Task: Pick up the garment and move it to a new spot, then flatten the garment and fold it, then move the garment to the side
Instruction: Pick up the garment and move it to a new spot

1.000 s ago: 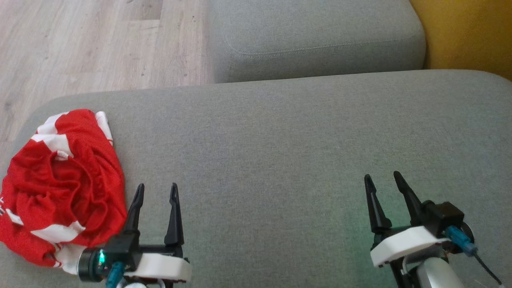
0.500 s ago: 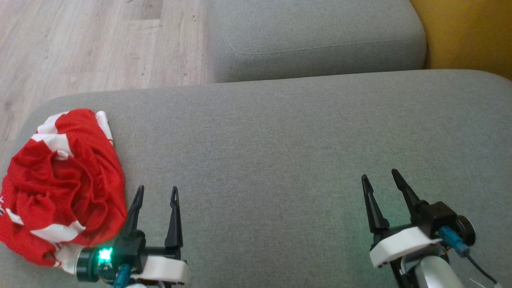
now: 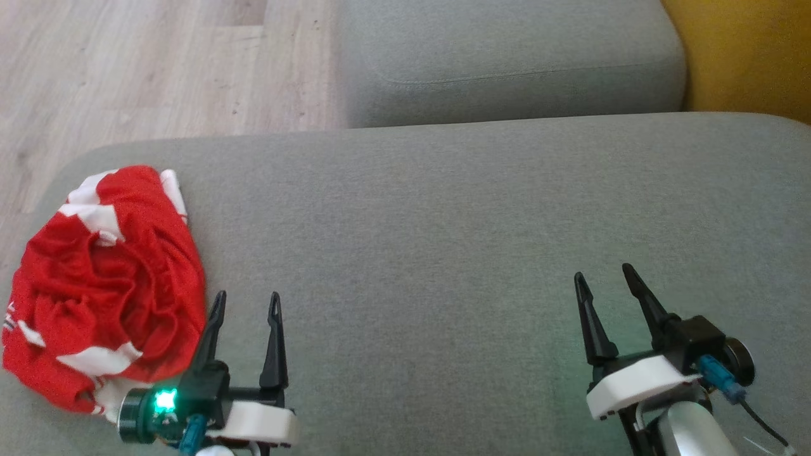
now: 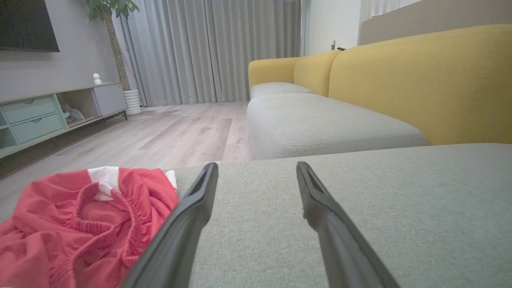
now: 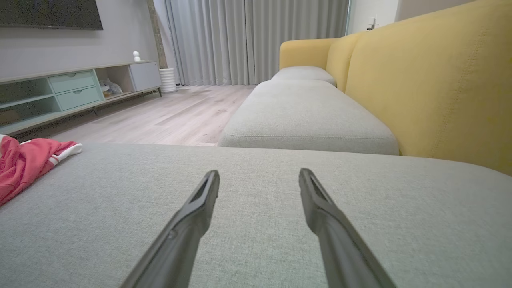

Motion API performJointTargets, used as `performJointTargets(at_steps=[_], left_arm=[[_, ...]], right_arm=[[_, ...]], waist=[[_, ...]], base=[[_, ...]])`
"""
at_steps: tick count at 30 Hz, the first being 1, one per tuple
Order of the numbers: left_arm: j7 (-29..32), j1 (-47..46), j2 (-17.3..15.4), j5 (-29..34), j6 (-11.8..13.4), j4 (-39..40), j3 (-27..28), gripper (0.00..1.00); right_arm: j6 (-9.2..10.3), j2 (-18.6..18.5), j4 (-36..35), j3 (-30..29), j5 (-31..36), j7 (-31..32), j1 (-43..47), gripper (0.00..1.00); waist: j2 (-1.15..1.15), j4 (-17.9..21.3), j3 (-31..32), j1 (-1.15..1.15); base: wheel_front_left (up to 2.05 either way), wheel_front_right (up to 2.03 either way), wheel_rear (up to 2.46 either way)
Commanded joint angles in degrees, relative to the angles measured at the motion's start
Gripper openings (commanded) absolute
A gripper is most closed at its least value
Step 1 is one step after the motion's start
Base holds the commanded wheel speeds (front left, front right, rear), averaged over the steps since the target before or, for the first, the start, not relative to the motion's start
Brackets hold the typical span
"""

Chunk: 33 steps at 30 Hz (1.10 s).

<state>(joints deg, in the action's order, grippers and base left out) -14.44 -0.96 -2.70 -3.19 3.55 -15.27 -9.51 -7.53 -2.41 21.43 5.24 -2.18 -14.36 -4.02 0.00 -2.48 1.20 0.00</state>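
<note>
The garment (image 3: 104,285) is red with white bands. The cushion (image 3: 443,240) is grey, the floor (image 3: 127,63) at upper left pale wood grain, the backrest (image 3: 747,57) at upper right mustard yellow. The left gripper (image 3: 247,303) and right gripper (image 3: 602,273) are black with white bases; a light (image 3: 165,400) on the left glows green.

fingers (image 3: 274,342): long, black, tapered | wrist housings (image 3: 260,427): white | LED (image 3: 166,400): green | cable plugs (image 3: 716,373): blue

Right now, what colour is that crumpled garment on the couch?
The garment is red with white stripes or panels, clearest in the head view.
</note>
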Motion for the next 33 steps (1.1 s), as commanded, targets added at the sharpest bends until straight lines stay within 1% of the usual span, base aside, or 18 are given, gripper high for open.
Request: performJointTargets(at_steps=[1,3,4,6,17,22,26,30,33], left_arm=[[-0.56,-3.45,-0.2,0.32,0.36,1.52,1.78,1.0],[-0.56,-3.7,-0.19,0.3,0.28,1.4,1.62,1.0],[-0.56,-3.7,-0.19,0.3,0.28,1.4,1.62,1.0],[-0.56,-3.83,-0.19,0.42,0.44,1.39,1.57,1.0],[-0.56,-4.03,-0.19,0.9,0.85,2.62,2.48,1.0],[-0.56,-3.96,-0.19,1.2,0.92,3.43,3.28,1.0],[-0.56,-3.81,-0.2,1.05,0.99,4.68,4.23,1.0],[-0.56,-4.82,-0.71,1.58,0.43,5.86,4.82,1.0],[-0.56,-7.96,-1.52,2.0,-0.21,7.26,5.18,1.0]], right_arm=[[0.04,-0.47,-1.53,1.38,0.2,-0.63,-2.48,1.0],[0.04,-0.47,-1.7,1.55,0.31,-0.63,-2.54,1.0],[0.04,-0.47,-1.7,1.55,0.31,-0.63,-2.54,1.0],[0.04,-0.47,-1.94,1.66,0.31,-0.63,-2.69,1.0],[0.04,-0.47,-3.46,2.93,0.69,-0.63,-4.01,1.0],[0.04,-0.47,-3.53,3.34,0.24,-0.63,-4.28,1.0],[0.04,-0.47,-3.46,3.17,0.25,-0.63,-4.47,1.0],[0.04,-0.47,-3.87,2.3,1.13,-0.63,-4.6,1.0],[0.04,-0.51,-3.88,2.7,3.46,-0.63,-5.21,1.0]], waist=[[0.0,-0.95,-0.32,0.0],[0.0,-2.2,-0.57,0.0],[0.0,-2.2,-0.57,0.0],[0.0,-3.76,-0.87,0.0],[0.0,-15.11,-3.15,0.0],[0.0,-19.25,-3.6,0.0],[0.0,-21.23,-3.72,0.0],[0.0,-22.48,-4.56,0.0],[0.0,-22.76,-7.4,0.0]], base=[[0.0,0.0,0.0],[0.0,0.0,0.0],[0.0,0.0,0.0],[0.0,0.0,0.0],[0.0,0.0,0.0],[0.0,0.0,0.0],[0.0,0.0,0.0],[0.0,0.0,0.0],[0.0,0.0,0.0]])
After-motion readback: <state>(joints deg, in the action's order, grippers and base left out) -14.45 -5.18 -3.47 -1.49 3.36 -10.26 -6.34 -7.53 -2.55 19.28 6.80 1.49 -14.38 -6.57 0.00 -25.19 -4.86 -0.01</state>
